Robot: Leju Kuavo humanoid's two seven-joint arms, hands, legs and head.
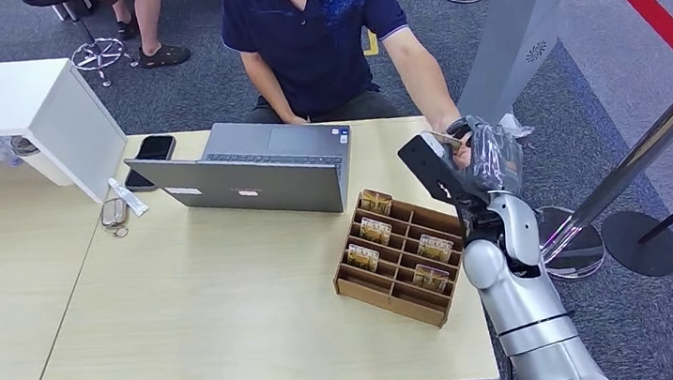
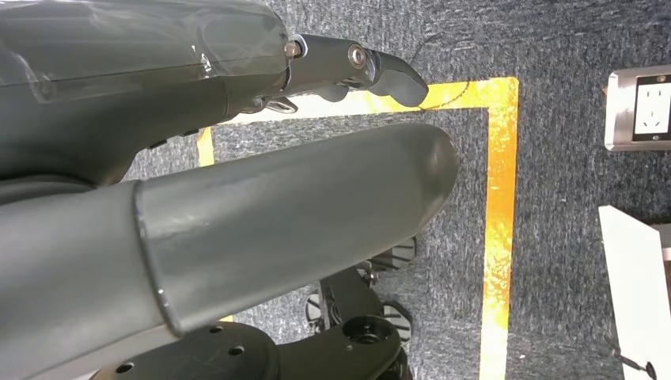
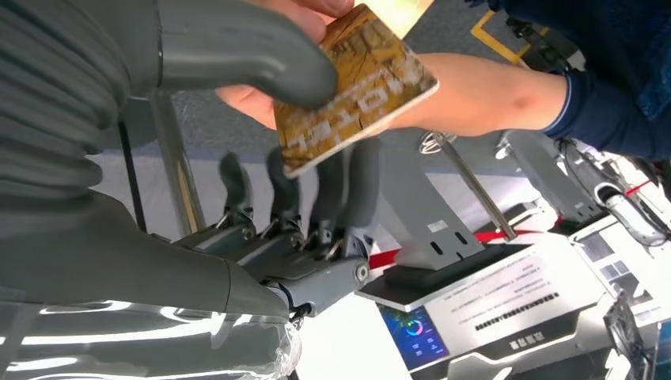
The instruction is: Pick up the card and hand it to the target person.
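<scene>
Off the surface's far right corner, the right hand [image 1: 490, 157] pinches the card [image 3: 356, 83] between thumb and fingers [image 3: 332, 186], its free long end already lying in the person's hand [image 3: 467, 95].

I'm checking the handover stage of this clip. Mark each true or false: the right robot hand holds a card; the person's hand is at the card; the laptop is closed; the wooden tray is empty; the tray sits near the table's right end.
1. The right robot hand holds a card. True: the thumb presses it against the fingers.
2. The person's hand is at the card. True: it reaches in right behind it.
3. The laptop is closed. False: it is open on the table, in front of the person.
4. The wooden tray is empty. False: several compartments hold cards.
5. The tray sits near the table's right end. True.
</scene>
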